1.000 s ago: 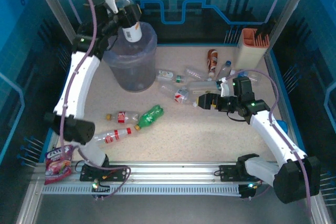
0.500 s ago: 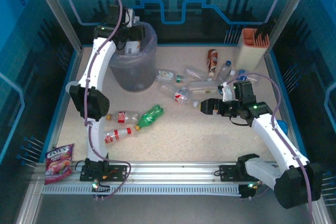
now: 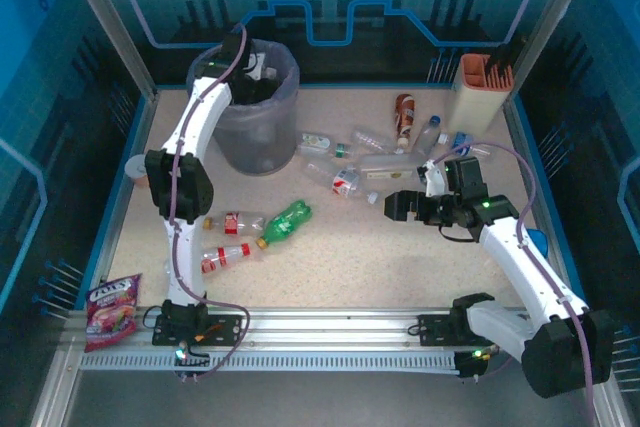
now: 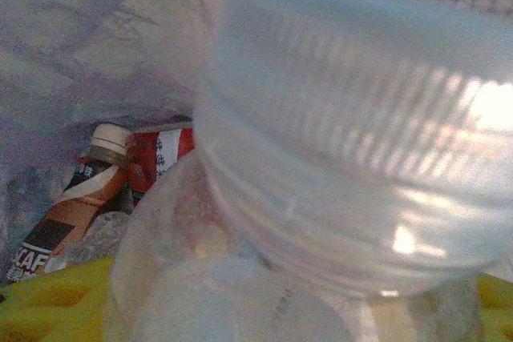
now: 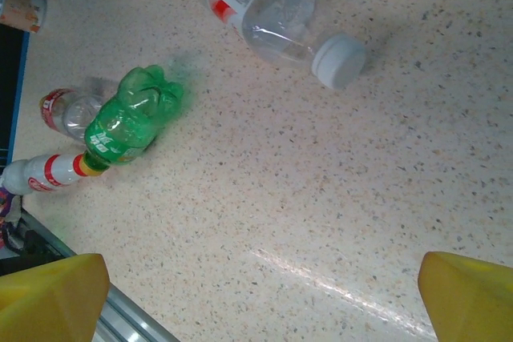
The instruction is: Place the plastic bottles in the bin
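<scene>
**A:** Far left first?
**B:** Red snack packet (image 3: 112,305) by the front rail. Paper cup (image 3: 135,171) at the left border of the desk (image 3: 330,267).

**A:** Left arm?
**B:** It reaches down into the bin (image 3: 250,142), back left. The left end effector (image 3: 256,75) sits inside the rim, pinching a clear bottle (image 4: 337,158), with yellow fingers (image 4: 40,310) on either side of it (wrist view, very close, blurred). Below, against the liner, lie a brown-labelled bottle (image 4: 68,214) and a red-labelled bottle (image 4: 160,154), touching.

**A:** On the desk?
**B:** Front left, a short red-banded bottle (image 3: 232,222), and nearer the rail a longer red-banded bottle (image 3: 222,258). The green bottle (image 3: 288,219) lies tilted, cap end just beside the longer one. Mid-back is a loose cluster of clear bottles (image 3: 365,139) between bin and holder, with a brown bottle (image 3: 404,112) at its far side.

**A:** Right arm?
**B:** The right end effector (image 3: 398,208) hangs just in front of that cluster, fingers spread wide over bare desk. A white-capped bottle (image 5: 272,6) lies ahead of it.

**A:** Far right?
**B:** Cream-and-orange holder (image 3: 480,87), back corner.
</scene>
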`<action>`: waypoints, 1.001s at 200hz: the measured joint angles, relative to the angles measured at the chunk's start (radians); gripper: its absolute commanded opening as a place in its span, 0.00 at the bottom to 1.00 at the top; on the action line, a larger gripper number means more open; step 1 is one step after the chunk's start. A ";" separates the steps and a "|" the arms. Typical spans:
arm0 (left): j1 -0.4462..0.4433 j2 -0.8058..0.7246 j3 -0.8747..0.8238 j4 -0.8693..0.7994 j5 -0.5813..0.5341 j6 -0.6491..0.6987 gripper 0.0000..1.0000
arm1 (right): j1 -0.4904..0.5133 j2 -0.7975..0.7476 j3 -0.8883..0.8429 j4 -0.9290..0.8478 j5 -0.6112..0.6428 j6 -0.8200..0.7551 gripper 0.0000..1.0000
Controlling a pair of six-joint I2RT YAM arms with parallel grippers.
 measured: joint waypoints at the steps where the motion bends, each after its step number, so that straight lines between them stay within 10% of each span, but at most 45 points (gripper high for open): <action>1: 0.000 0.000 0.000 0.000 0.002 0.000 0.56 | -0.001 0.000 0.000 0.000 0.000 0.000 1.00; 58: 0.001 0.000 0.000 0.002 0.018 0.002 0.99 | -0.075 -0.001 -0.014 -0.009 0.012 0.044 1.00; 200: 0.005 -0.317 0.153 -0.141 -0.156 0.146 0.99 | -0.110 0.054 0.009 0.003 0.042 0.153 1.00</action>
